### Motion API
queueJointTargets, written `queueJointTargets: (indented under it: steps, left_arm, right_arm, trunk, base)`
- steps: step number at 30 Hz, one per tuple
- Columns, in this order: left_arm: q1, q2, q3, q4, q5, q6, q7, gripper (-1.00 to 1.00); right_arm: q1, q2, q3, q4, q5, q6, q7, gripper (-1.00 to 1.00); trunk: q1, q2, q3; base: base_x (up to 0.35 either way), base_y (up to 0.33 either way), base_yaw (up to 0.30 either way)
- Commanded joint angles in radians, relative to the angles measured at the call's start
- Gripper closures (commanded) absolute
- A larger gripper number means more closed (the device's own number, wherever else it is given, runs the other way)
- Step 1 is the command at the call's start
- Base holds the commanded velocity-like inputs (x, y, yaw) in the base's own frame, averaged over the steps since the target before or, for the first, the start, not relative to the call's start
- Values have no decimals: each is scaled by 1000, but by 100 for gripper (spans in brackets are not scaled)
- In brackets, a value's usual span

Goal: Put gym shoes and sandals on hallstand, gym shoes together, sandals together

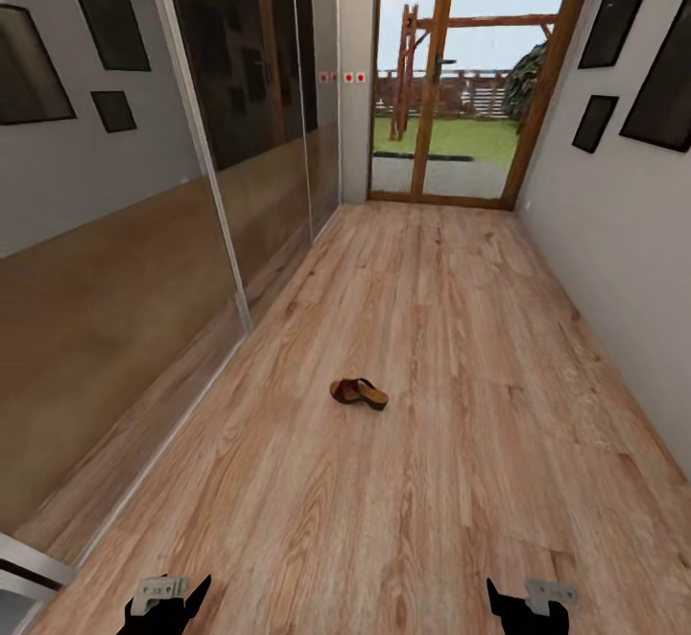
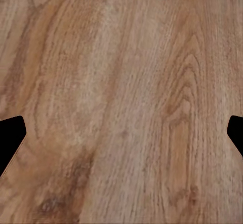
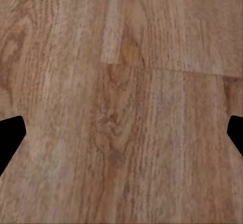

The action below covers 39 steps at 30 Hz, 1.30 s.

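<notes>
- One sandal (image 1: pixel 359 392) lies alone on the corridor floor (image 1: pixel 451 309), mid-corridor, well short of the glass door (image 1: pixel 451 79) at the far end and a bit nearer the mirrored sliding wall (image 1: pixel 240 136) than the opposite wall.
- Sandal's long axis runs roughly crosswise to the corridor, slightly slanted. Darker strap end sits toward the mirrored wall, lighter open heel end away from it; sole down, looks upright.
- It appears to be a single sandal; too small to be sure a second isn't tucked against it.
- Left gripper (image 1: pixel 165 597) and right gripper (image 1: pixel 533 601) hang low, well short of the sandal, wide apart from each other. Probably a carry/travel pose while the base drives up.
- Both wrist views look at bare floor planks between dark fingertips (image 2: pixel 10 138) spread at the frame sides: both grippers released, nothing in them.
- Judgement: approach step; the sandal is not yet within reach.
</notes>
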Motion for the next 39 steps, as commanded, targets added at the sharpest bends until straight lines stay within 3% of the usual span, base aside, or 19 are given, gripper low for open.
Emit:
queueJointTargets:
  steps: [1, 13, 39]
  left_arm:
    - [-1, 1, -8, 2, 10, -4, -2, -100]
    - [-1, 1, -8, 1, 10, -4, -2, -100]
    - [-1, 1, -8, 2, 10, -4, -2, -100]
  right_arm:
    - [0, 0, -9, 1, 10, -3, 3, -100]
    - [0, 0, -9, 0, 10, -3, 3, -100]
    - [0, 4, -9, 0, 10, -3, 4, -100]
  trunk:
    - [0, 0, -1]
    - [0, 0, -1]
    - [0, 0, -1]
  base:
    - [317, -123, 276]
    - [316, -124, 204]
    - [301, -137, 10]
